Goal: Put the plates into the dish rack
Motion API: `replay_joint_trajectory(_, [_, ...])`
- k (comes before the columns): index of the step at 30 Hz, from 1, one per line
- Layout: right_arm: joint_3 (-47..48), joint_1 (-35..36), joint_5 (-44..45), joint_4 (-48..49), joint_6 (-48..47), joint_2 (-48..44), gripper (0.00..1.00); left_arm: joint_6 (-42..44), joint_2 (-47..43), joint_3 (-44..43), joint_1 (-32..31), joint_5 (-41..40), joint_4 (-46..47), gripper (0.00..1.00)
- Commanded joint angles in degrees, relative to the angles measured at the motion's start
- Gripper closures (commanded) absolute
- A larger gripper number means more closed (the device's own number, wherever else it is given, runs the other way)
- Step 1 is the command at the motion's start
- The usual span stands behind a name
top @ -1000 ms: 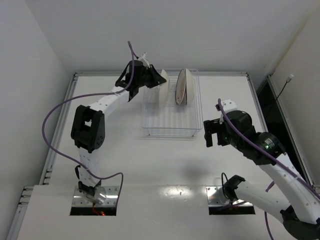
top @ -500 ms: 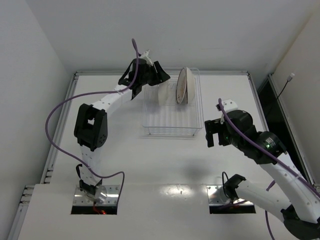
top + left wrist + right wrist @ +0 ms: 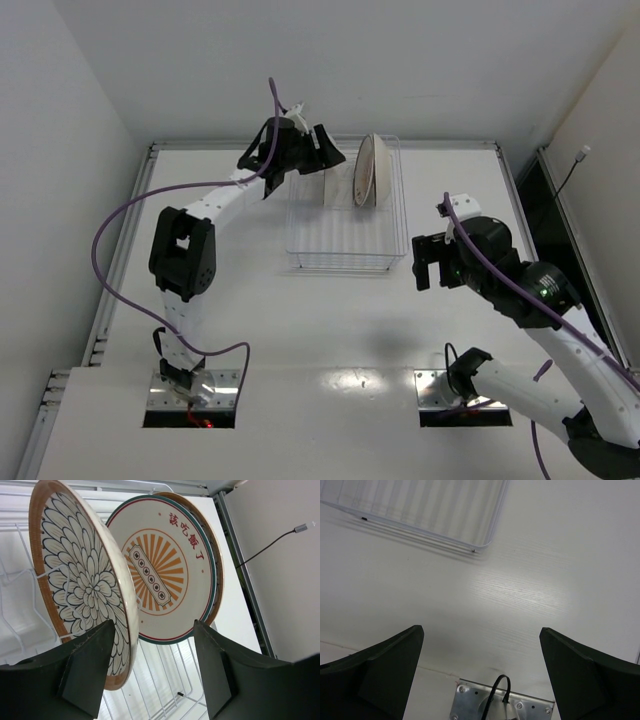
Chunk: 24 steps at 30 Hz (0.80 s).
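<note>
The dish rack (image 3: 345,235) of thin clear wire stands at the back of the table. Three plates stand on edge in it. In the left wrist view an orange-rimmed plate with a scale pattern (image 3: 82,580) leans at the left. The green-rimmed sunburst plate (image 3: 160,567) stands behind it, with a second orange-rimmed plate (image 3: 216,565) close behind that. My left gripper (image 3: 152,626) is open over the rack's far left end (image 3: 320,152); the scale plate's rim stands just inside its left finger (image 3: 90,665), not pinched. My right gripper (image 3: 430,262) hangs open and empty right of the rack.
The rack's near right corner (image 3: 475,547) shows in the right wrist view, above bare white table and the right arm's metal base plate (image 3: 495,700). White walls close in the back and left; a dark gap (image 3: 545,215) runs along the right edge.
My left gripper has opened and let go of the scale-pattern plate, which now stands in the rack. The gripper barely moved. The right arm barely moved.
</note>
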State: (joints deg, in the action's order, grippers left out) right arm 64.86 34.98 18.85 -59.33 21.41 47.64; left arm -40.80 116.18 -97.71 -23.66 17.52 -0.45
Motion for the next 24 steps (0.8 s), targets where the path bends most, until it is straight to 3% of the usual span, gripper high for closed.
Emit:
replay_joint_trajectory(1, [2.8, -0.3, -0.3, -0.1, 0.7, -0.1, 0.00, 1.5, -3.6, 0.8, -0.1, 2.1, 1.3, 0.39])
replay_joint_trajectory(10, [6.5, -0.3, 4.8, -1.4, 4.1, 0.4, 0.00, 3.6, -10.1, 6.0, 1.0, 5.1, -1.0, 0.27])
replay_joint_trajectory(20, [9.6, -0.3, 2.2, -2.5, 5.7, 3.4, 0.00, 4.5, -17.6, 14.2, -0.9, 14.9, 1.0, 0.26])
replay_joint_trajectory(24, [10.1, -0.3, 0.7, -2.5, 6.3, 4.0, 0.00, 8.5, -24.7, 16.8, -1.4, 14.9, -4.5, 0.25])
